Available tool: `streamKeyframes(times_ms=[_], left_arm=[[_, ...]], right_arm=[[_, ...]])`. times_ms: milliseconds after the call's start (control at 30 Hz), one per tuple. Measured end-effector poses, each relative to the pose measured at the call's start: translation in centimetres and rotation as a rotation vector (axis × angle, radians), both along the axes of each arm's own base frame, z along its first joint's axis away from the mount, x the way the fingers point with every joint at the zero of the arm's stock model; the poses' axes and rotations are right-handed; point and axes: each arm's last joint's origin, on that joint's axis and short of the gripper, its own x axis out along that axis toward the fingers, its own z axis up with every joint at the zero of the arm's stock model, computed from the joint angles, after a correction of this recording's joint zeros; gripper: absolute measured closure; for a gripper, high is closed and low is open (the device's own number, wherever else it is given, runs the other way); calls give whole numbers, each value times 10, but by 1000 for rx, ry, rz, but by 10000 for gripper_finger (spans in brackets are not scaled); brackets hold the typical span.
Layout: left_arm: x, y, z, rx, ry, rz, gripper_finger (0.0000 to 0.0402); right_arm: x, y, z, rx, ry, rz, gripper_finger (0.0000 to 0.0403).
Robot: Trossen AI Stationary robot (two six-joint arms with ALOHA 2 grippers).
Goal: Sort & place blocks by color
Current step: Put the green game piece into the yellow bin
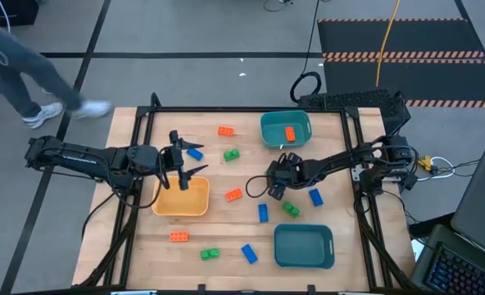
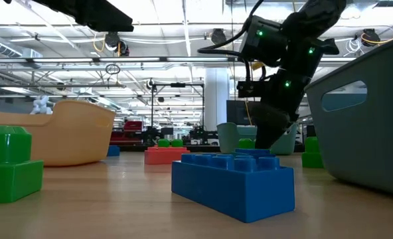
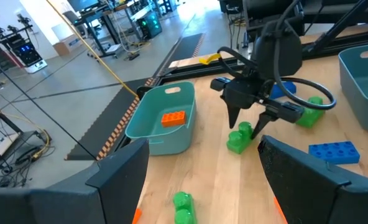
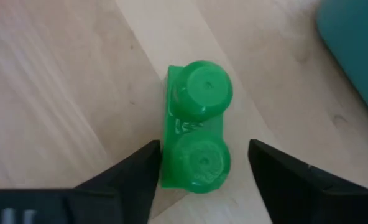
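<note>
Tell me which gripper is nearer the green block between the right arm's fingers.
Right. The right gripper straddles the green block at mid-table, fingers on either side, not yet clamped. The left gripper hangs open over the yellow tray, well across the table.

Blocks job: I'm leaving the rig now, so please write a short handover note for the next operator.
Right gripper: open, straddling a green block mid-table, not yet gripped.
Left gripper: open, empty, over the yellow tray's far edge.
Done: one orange block in the far teal tray.
Left: the yellow tray and near teal tray hold nothing; the other orange, green and blue blocks lie loose on the table.
</note>
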Motion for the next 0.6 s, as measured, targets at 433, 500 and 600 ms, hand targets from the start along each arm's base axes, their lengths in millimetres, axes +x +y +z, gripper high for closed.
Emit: streamKeyframes(times_ms=[433,500,600], left_arm=[[0,0,-1,2,10,0,94],[0,0,-1,2,16,0,94],[-1,0,-2,3,21,0,94]], right_arm=[[-3,0,15,-5,-2,117,288],[-6,0,28,-6,-44,119,288],[-14,3,49,46,-111,149,288]])
